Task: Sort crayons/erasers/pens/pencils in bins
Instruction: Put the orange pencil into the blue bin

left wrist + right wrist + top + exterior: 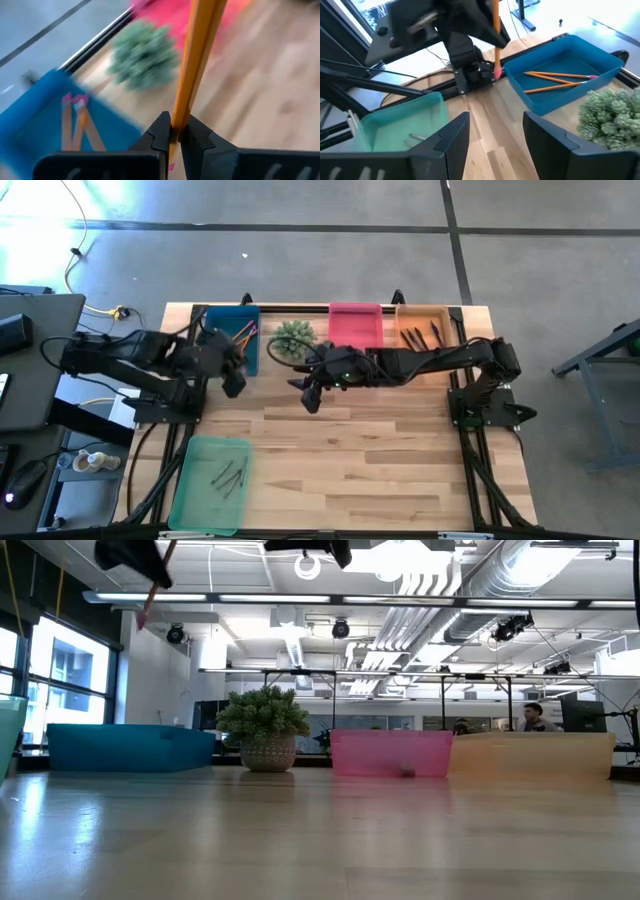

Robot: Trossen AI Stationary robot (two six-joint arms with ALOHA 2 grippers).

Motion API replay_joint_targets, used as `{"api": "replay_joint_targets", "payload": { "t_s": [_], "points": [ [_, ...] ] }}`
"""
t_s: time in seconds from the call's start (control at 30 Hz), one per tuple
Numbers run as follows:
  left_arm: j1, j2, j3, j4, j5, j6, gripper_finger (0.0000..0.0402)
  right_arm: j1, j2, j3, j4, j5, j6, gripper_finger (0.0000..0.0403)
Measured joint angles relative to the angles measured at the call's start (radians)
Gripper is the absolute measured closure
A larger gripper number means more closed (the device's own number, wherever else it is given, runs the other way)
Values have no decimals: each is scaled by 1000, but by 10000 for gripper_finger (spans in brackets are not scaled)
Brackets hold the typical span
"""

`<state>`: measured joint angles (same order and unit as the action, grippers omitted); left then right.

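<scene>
Pencil (192,70) clamped in my left gripper (174,134), both wrist views show grip. Right gripper (492,131) fingers apart, empty, near plant (292,340). Blue bin (565,75) holds pencils.

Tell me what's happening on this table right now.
The left gripper is shut on an orange pencil and holds it in the air near the blue bin, which already has pencils in it. The right gripper is open and empty, reaching over the table's middle near the plant. Dark pens lie in the orange bin, and a few small sticks in the green bin. The pink bin sits between plant and orange bin.
</scene>
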<state>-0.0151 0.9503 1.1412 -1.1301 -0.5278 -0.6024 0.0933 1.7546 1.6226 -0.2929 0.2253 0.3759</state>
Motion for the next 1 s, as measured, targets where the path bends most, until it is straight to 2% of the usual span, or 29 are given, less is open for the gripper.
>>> {"api": "replay_joint_targets", "payload": {
  "t_s": [0.17, 0.27, 0.4, 0.67, 0.83, 1.0],
  "points": [
    [142, -5, 0, -170, 5, -4, 391, -19, 0, 0, -24, 0, 0, 226],
    [229, 3, -1, -205, 13, 41, 391, -30, 0, 0, -38, 3, 0, 226],
    [351, 20, -1, -213, 33, 121, 391, -47, 0, 0, -58, 10, 2, 226],
    [576, 116, -1, -208, 138, 229, 391, -87, 0, 0, -93, 12, -18, 226],
    [678, 207, -1, -208, 208, 265, 391, -123, 0, 0, -132, 14, -73, 226],
    [759, 314, -1, -208, 234, 283, 391, -182, -4, -1, -186, 5, -136, 226]
  ]
}}
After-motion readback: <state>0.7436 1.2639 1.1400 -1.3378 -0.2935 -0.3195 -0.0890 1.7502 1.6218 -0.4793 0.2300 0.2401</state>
